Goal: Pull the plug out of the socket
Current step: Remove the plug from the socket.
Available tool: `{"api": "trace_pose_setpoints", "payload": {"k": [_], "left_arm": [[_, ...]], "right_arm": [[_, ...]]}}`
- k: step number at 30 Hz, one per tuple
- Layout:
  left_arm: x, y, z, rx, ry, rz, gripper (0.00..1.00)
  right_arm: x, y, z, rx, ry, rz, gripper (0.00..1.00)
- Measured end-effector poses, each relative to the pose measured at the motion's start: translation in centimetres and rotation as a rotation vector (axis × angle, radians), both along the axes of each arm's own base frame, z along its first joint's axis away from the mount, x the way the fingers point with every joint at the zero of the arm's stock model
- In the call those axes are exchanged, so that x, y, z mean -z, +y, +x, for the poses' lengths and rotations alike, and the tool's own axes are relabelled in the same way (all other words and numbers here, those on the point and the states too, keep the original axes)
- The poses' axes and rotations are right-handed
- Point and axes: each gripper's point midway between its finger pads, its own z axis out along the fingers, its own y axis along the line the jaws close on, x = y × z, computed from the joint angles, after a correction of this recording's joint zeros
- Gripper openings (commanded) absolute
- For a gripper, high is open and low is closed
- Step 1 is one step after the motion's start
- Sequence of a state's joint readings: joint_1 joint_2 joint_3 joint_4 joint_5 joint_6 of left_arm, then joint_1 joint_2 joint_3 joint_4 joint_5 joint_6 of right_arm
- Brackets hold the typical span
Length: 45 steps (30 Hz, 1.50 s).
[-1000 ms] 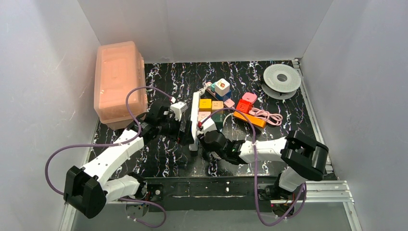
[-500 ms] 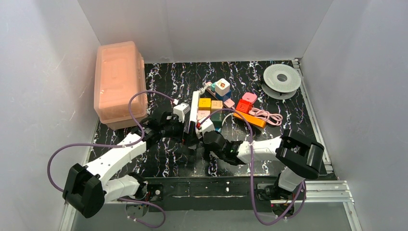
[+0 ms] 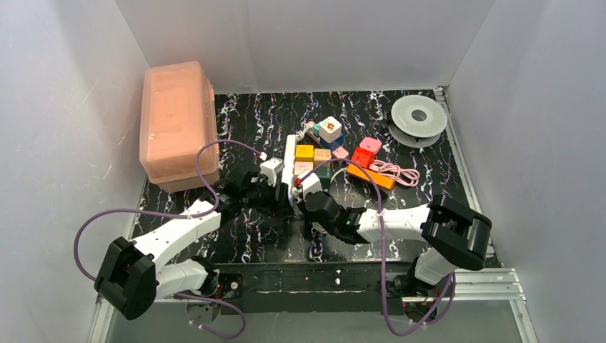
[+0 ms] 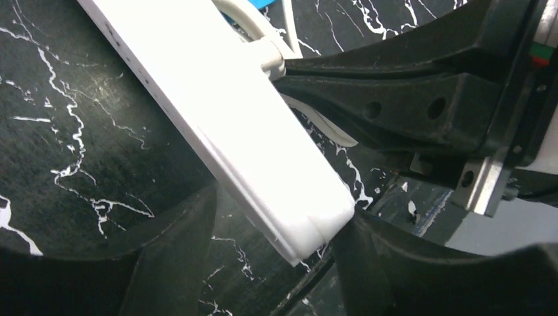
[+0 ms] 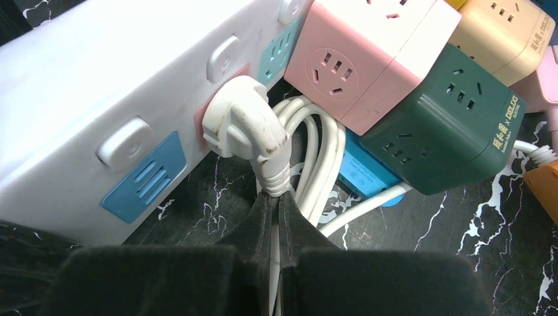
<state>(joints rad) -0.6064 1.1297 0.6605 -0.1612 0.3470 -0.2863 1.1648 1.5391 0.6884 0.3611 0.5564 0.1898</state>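
Our right gripper [image 5: 273,201] has just clamped shut on the plug [image 5: 240,128]; our left gripper [image 4: 273,227], still open but narrowing, straddles the socket [image 4: 217,112], so pulling can begin.

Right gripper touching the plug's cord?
Touching. The right wrist view shows the right gripper shut on the white cord just below the plug, which sits in the socket.
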Motion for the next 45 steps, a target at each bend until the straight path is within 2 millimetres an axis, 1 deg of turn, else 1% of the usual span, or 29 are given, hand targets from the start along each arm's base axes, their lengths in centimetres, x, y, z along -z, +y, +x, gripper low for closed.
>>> {"api": "trace_pose_setpoints", "payload": {"k": [1,2,3,6,10,11,12,13,14,15,16,21,25,27,30,32,34,36,37,38,39,41,44,45], "left_arm": [[0.1,-0.1,0.0,0.001,0.002,-0.002,0.38],[0.1,-0.1,0.1,-0.001,0.004,-0.002,0.33],[0.2,-0.2,-0.2,0.016,0.006,0.005,0.30],[0.6,0.1,-0.7,0.025,0.019,0.027,0.28],[0.6,0.1,-0.7,0.022,0.022,0.026,0.28],[0.6,0.1,-0.7,0.020,0.022,0.028,0.30],[0.5,0.1,-0.7,0.019,0.023,0.030,0.37],[0.5,0.2,-0.7,0.016,0.023,0.032,0.49],[0.4,0.2,-0.6,0.014,0.021,0.032,0.74],[0.4,0.2,-0.4,0.002,0.017,0.034,0.90],[0.3,0.3,-0.2,-0.001,0.011,0.036,0.98],[-0.8,0.1,0.8,-0.034,-0.013,0.027,0.98],[-2.6,-0.6,1.8,-0.034,-0.049,0.002,0.98],[-3.0,-0.8,2.2,-0.026,-0.064,-0.001,0.94],[-2.7,-1.0,2.2,-0.007,-0.063,0.007,0.87],[-2.4,-1.1,2.0,0.011,-0.052,0.009,0.84],[-2.2,-1.1,1.8,0.021,-0.045,0.012,0.79],[-2.2,-1.1,1.7,0.025,-0.044,0.013,0.64],[-2.1,-1.1,1.7,0.022,-0.042,0.013,0.56],[-2.0,-1.1,1.7,0.018,-0.037,0.015,0.45],[-1.8,-1.1,1.6,0.019,-0.027,0.015,0.38],[-1.1,-0.5,1.1,0.007,0.005,0.046,0.28],[-0.3,0.2,1.0,-0.045,0.052,0.075,0.20],[-0.1,0.4,1.1,-0.059,0.058,0.081,0.18]], "right_arm": [[0.0,0.1,0.0,0.000,0.003,0.005,0.01],[0.0,0.1,0.0,0.001,0.004,0.007,0.01],[0.0,0.0,0.0,0.006,0.004,0.005,0.01],[0.1,-0.5,0.3,0.033,0.000,-0.001,0.01],[0.1,-0.6,0.4,0.054,0.003,0.006,0.01],[0.1,-0.6,0.4,0.061,0.005,0.012,0.01],[0.0,-0.6,0.4,0.071,0.006,0.018,0.01],[0.0,-0.6,0.3,0.073,0.007,0.021,0.01],[0.0,-0.6,0.3,0.077,0.009,0.026,0.01],[0.0,-0.6,0.2,0.081,0.009,0.029,0.01],[-0.1,-0.5,0.1,0.083,0.008,0.031,0.01],[-0.1,-0.2,-0.7,0.074,0.001,0.027,0.01],[-0.1,0.0,-1.0,0.070,-0.004,0.024,0.01],[-0.2,-0.1,-0.9,0.082,-0.004,0.031,0.01],[-0.1,-0.2,-0.9,0.088,-0.003,0.031,0.01],[-0.1,-0.2,-0.9,0.091,-0.002,0.032,0.01],[-0.2,-0.3,-0.9,0.092,-0.002,0.029,0.01],[-0.3,-0.4,-0.9,0.091,-0.002,0.029,0.01],[-0.4,-0.4,-0.9,0.090,-0.004,0.028,0.01],[-0.6,-0.4,-1.0,0.086,-0.007,0.028,0.01],[-0.7,-0.4,-1.1,0.082,-0.008,0.030,0.01],[-0.8,-0.5,-1.0,0.083,-0.013,0.023,0.01],[-1.0,-0.6,-1.2,0.073,-0.009,0.021,0.01],[-1.0,-0.7,-1.3,0.069,-0.005,0.018,0.05]]}}
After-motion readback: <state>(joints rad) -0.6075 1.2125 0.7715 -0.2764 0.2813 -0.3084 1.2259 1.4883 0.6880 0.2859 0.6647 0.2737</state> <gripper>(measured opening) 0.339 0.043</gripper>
